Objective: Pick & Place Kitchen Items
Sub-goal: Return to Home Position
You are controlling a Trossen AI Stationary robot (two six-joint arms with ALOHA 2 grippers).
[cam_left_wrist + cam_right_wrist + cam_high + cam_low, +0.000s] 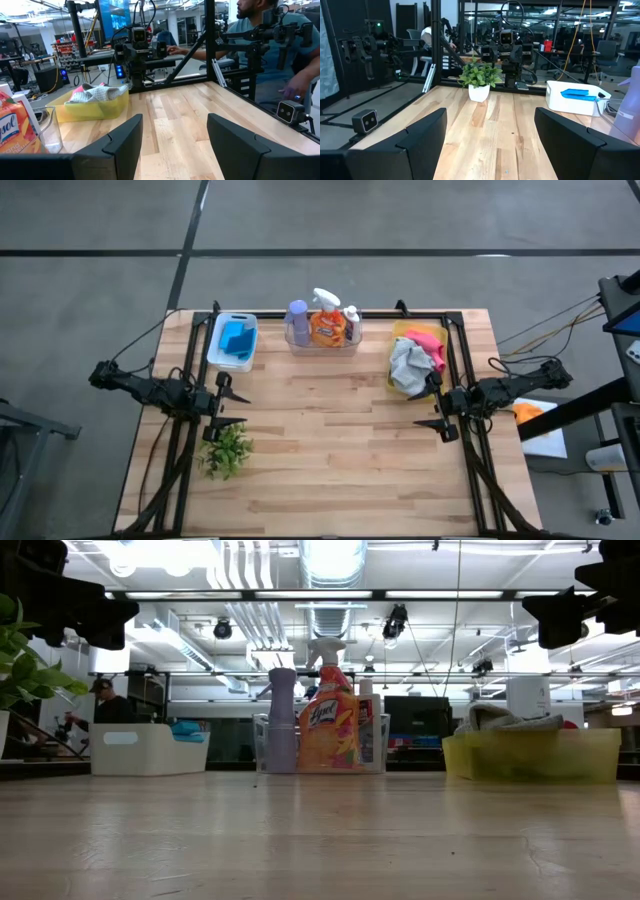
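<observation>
A purple bottle (297, 315), an orange spray bottle (325, 326) with a white trigger and a small white bottle (351, 319) stand upright in a clear tray (322, 346) at the far middle. Blue sponges (237, 338) lie in a white tray (220, 348) at the far left. A pink cloth (426, 340) and a grey cloth (407, 365) lie heaped in a yellow tray (396, 332) at the far right. My left gripper (235, 405) hovers open at the left side, level, pointing right. My right gripper (428, 408) hovers open at the right side, pointing left, just near of the yellow tray.
A small potted plant (227, 450) stands at the near left, just near of my left gripper. Bare wood (330, 440) lies between the two grippers. A black frame rail (330, 312) runs along the far edge. A person (272, 40) sits beyond the table's right side.
</observation>
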